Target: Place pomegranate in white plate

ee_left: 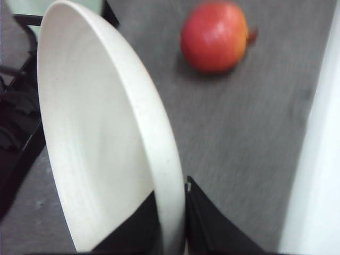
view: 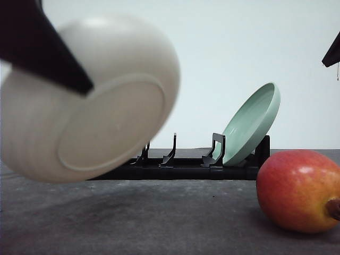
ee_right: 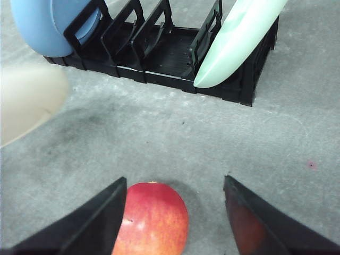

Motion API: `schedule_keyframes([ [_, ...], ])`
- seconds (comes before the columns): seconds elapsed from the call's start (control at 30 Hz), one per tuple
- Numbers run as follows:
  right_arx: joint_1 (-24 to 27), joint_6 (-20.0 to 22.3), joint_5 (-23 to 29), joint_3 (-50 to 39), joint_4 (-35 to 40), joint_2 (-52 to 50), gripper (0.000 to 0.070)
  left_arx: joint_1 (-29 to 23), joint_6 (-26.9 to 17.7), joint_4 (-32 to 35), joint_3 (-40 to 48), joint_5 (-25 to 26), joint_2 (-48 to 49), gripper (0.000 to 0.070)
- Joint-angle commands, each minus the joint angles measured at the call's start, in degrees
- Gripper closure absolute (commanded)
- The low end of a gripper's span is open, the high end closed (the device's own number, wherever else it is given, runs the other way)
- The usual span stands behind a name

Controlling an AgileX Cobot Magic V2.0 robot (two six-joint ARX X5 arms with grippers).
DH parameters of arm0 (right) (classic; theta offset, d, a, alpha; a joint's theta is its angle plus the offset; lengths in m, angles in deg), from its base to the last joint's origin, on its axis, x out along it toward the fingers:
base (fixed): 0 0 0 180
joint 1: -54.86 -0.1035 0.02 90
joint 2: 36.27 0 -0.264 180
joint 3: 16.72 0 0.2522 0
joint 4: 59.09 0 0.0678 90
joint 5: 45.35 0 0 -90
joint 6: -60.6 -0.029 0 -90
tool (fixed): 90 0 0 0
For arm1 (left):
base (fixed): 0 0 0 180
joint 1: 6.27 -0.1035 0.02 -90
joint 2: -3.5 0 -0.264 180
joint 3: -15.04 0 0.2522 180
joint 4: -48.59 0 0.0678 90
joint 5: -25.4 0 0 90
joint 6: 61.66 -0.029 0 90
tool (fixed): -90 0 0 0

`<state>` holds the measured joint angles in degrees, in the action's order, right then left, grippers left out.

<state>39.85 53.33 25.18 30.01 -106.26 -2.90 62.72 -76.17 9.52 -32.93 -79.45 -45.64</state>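
Grey table (view: 133, 223) with a black rack (ee_right: 175, 53) at the back. The left gripper (ee_left: 172, 223) pinches the white plate (view: 90, 101) by its rim, tilted, off the table. The right gripper (ee_right: 175, 212), fingers wide apart, hovers over the pomegranate (view: 297, 191), which rests on the table.

The front camera sits low, almost at tabletop height, looking forward across the grey table (view: 133, 223) to the black dish rack (view: 186, 162) and the pale wall behind, with the white plate (view: 90, 101) held blurred and very close to its lens. The left wrist camera looks along the left gripper (ee_left: 172, 223) past that plate's rim toward the pomegranate (ee_left: 214, 36), while the right wrist camera looks steeply down between the right gripper (ee_right: 175, 212) fingers. All three views share the pomegranate; front and right wrist also share the pale green plate (ee_right: 239, 37).
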Motion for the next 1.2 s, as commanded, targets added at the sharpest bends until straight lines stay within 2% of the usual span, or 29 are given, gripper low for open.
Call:
schedule_keyframes([
  [0.0, -0.2, 0.7, 0.0, 0.9, 0.3, 0.2, 0.0331, 1.7, -6.9, 0.9, -0.3, -2.5, -3.2, 0.0689],
  [0.23, -0.2, 0.7, 0.0, 0.9, 0.3, 0.2, 0.0331, 4.9, -15.0, 0.9, -0.8, -8.9, -15.1, 0.0685],
  [0.4, -0.2, 0.9, 0.0, 0.9, 0.3, 0.2, 0.0331, 6.1, -16.8, 2.2, -1.0, -12.4, -21.2, 0.0672],
  [0.57, -0.2, 0.9, 0.0, 0.9, 0.3, 0.2, 0.0331, 6.1, -16.7, 3.2, -1.0, -12.4, -24.1, 0.0655],
  [0.6, -0.2, 0.9, 0.0, 0.9, 0.3, 0.2, 0.0331, 6.1, -16.5, 3.3, -1.0, -12.4, -24.2, 0.0641],
  [0.7, -0.2, 0.9, 0.0, 0.9, 0.1, 0.2, 0.0331, 6.1, -14.5, 4.0, -1.0, -12.4, -24.2, 0.0486],
  [0.77, -0.2, 1.0, 0.0, 0.9, -0.1, 0.2, 0.0331, 6.1, -13.0, 3.7, -1.3, -12.4, -24.2, 0.0406],
  [0.83, -0.2, 1.5, 0.0, 0.9, -0.4, 0.2, 0.0331, 6.1, -12.2, 2.2, -2.2, -12.3, -24.1, 0.0377],
  [0.9, -0.2, 1.8, 0.0, 0.9, -0.6, 0.2, 0.0331, 6.0, -11.1, -0.4, -3.7, -11.1, -24.0, 0.0375],
  [1.0, -0.2, 1.8, 0.0, 0.9, -0.7, 0.2, 0.0331, 5.2, -7.8, -6.1, -6.9, -6.7, -23.3, 0.0374],
  [1.17, -0.2, 1.7, 0.0, 0.9, -0.7, 0.2, 0.0331, 1.0, -1.2, -11.2, -11.0, 3.9, -20.8, 0.0373],
])
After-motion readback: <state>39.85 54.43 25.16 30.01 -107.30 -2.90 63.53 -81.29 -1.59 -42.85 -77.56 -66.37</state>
